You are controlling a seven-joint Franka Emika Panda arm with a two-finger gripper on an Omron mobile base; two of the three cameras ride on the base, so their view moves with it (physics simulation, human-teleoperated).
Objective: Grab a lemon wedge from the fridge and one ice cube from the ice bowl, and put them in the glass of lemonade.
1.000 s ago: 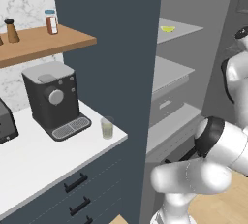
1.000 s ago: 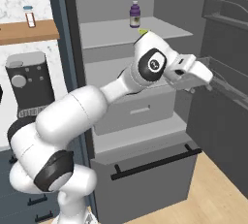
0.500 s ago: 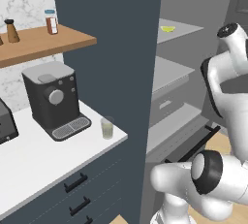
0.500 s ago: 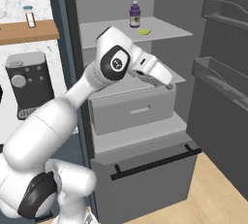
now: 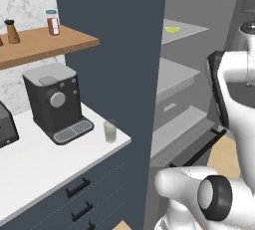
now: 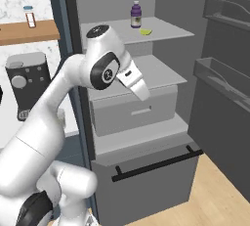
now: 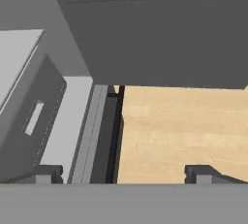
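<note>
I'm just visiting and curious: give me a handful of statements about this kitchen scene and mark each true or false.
1. The fridge stands open. True.
2. The lemon wedge lies on the floor. False: it lies on the top shelf of the fridge, beside a small purple bottle.
3. The gripper is shut on the lemon wedge. False: its fingers stand apart with nothing between them, and it looks down at the wooden floor.
4. The glass of lemonade stands on the white counter near the coffee machine. True.
5. The glass of lemonade is inside the fridge. False: it is outside, on the counter.
</note>
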